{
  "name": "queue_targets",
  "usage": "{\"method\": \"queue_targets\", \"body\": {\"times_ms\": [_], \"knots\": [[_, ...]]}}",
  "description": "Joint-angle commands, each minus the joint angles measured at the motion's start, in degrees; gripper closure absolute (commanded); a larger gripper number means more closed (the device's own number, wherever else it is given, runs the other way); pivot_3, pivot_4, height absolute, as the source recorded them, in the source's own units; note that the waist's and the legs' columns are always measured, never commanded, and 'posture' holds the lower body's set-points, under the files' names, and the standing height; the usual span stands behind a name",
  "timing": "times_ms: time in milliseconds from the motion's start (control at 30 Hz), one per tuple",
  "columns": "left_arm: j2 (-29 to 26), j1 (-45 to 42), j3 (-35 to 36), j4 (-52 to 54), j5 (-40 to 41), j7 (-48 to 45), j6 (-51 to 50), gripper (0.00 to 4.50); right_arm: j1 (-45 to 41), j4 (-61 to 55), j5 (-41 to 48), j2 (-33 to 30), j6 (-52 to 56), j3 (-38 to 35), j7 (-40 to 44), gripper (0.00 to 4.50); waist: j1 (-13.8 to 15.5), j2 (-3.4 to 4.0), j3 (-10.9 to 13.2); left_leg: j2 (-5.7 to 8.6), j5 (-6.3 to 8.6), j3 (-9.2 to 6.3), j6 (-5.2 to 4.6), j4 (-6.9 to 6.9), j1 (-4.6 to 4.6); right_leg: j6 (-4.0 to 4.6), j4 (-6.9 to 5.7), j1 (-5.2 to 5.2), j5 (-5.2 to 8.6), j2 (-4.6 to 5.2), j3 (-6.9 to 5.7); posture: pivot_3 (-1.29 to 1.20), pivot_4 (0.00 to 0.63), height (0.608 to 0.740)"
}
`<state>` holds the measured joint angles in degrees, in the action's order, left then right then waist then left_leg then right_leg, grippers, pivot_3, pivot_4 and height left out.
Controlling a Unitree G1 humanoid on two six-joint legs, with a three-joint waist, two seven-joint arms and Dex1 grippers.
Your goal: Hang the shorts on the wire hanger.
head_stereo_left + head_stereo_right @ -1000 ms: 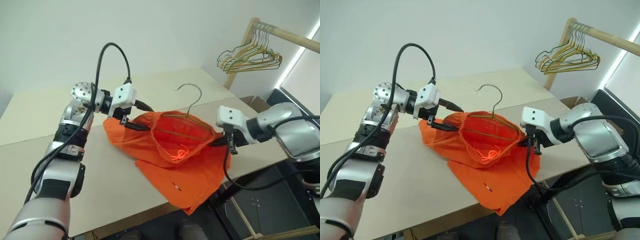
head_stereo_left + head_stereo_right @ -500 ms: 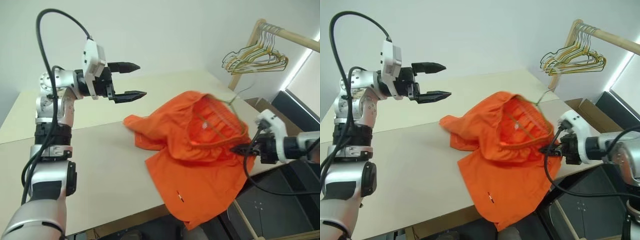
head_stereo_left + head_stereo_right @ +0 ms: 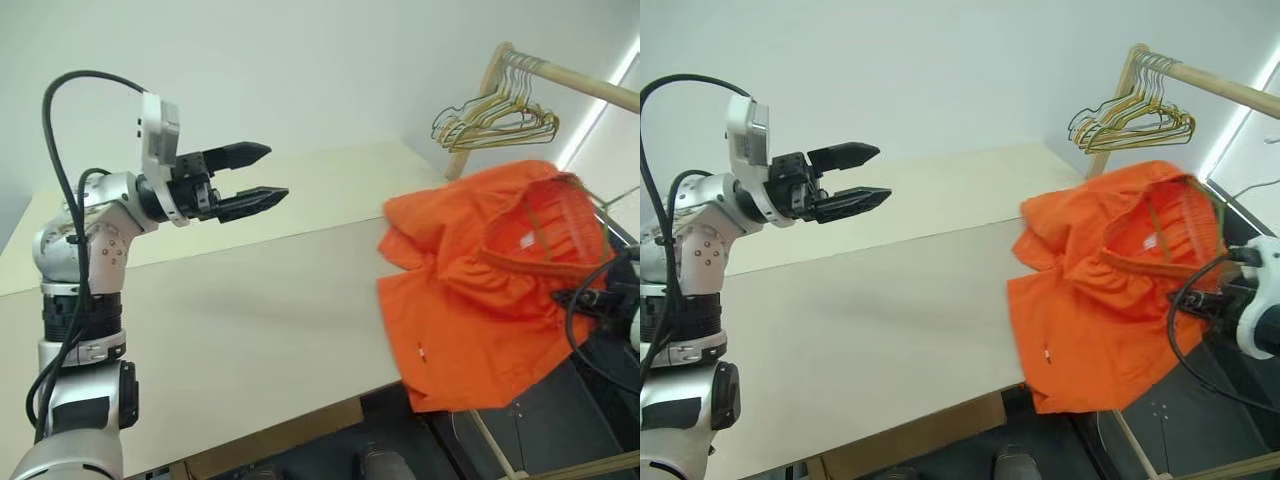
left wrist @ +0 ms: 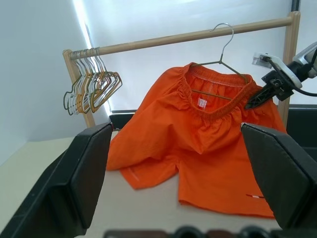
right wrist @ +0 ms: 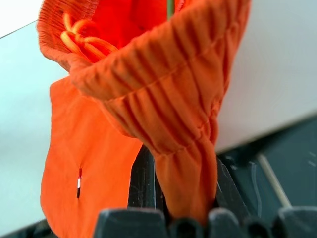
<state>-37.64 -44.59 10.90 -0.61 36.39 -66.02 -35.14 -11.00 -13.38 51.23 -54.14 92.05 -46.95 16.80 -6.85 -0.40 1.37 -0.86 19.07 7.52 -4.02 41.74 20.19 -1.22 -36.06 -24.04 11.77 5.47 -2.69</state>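
Fingers [image 3: 262, 199] of left gripper [image 3: 252, 177] spread wide, nothing between them, up in the air over the table [image 3: 230, 310]. Right gripper [image 4: 257, 96] pinched tight on the stretchy waistband of the shorts [image 3: 480, 290], with the wire hanger [image 4: 218, 62] tucked inside that waistband. Shorts lifted at the right end of the table, top part off the edge, one leg dragging on the tabletop, the rest dangling past the side.

Looks like the carrying step: shorts and hanger going over to the wooden rail [image 4: 183, 37]. Best done slow and high, so the dragging leg comes off the table and does not catch on the corner. Best to keep the pinch tight too, since fabric and wire could slip apart. Hook [image 4: 225, 32] pointing up near the rail, so a small lift and then a drop over the wood.

Bunch of spare hangers [image 3: 490, 115] at one end of the rail, so better to stay away from those. Plenty of bare rail next to them. Lots of open tabletop under the left arm.
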Motion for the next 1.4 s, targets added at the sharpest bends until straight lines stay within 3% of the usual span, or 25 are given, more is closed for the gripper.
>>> {"method": "queue_targets", "body": {"times_ms": [33, 300, 567, 933, 1167, 1400], "knots": [[-0.66, -0.70, 1.18, 1.65, 1.70, 0.98, -0.09, 0.02, -3.33, 4.04, 6.49, -2.58, 0.45, -3.18, -11.45, 4.50, -0.32, 0.00, 0.00, 0.00, 0.00, 0.07, 0.00, 0.00, -0.02, 0.00, -0.01, -0.01, 0.00, 0.00, 0.07, -0.21, 0.000, 0.740], [-1.58, -0.56, 1.52, 2.88, 4.36, 1.21, -1.48, 0.02, -11.32, 14.85, 17.10, -3.96, 0.45, -4.57, -35.20, 4.50, -1.78, 0.02, -0.01, -0.03, 0.00, 0.42, -0.01, -0.16, -0.04, -0.01, 0.01, -0.14, -0.01, -0.07, 0.43, -0.21, 0.000, 0.740], [-2.11, 0.02, 1.88, 3.84, 7.21, 1.14, -2.98, 0.02, -20.12, 21.80, 13.21, -3.11, 0.45, -5.30, -47.37, 4.50, -1.94, 0.03, -0.01, -0.04, 0.00, 0.49, -0.02, -0.21, -0.04, -0.09, 0.05, -0.14, 0.01, -0.08, 0.52, -0.19, 0.000, 0.740], [-3.12, 0.97, 1.78, 4.82, 8.03, 1.16, -2.58, 0.02, -35.81, 32.16, -5.03, -2.39, -0.37, -6.98, -49.71, 4.50, -1.92, 0.15, 0.00, -0.03, -0.01, 0.66, 0.00, -0.49, -0.04, -0.13, 0.14, -0.20, 0.01, -0.09, 0.66, -0.18, 0.000, 0.740], [-3.33, 1.81, 1.88, 6.32, 8.26, 1.89, -2.79, 0.02, -40.89, 40.28, -16.61, -2.99, -3.98, -11.11, -48.91, 4.50, -1.77, 0.24, 0.04, -0.01, -0.02, 0.70, 0.00, -0.58, -0.05, -0.14, 0.23, -0.25, 0.01, -0.08, 0.67, -0.16, 0.000, 0.740], [-3.94, 2.91, 2.09, 7.81, 8.78, 2.52, -2.97, 0.02, -41.36, 40.83, -24.84, -0.49, -4.80, -15.57, -48.19, 4.50, -1.86, 0.43, 0.01, 0.00, -0.03, 0.77, 0.03, -0.85, -0.04, -0.22, 0.32, -0.23, 0.08, -0.09, 0.73, -0.15, 0.000, 0.740]]}}
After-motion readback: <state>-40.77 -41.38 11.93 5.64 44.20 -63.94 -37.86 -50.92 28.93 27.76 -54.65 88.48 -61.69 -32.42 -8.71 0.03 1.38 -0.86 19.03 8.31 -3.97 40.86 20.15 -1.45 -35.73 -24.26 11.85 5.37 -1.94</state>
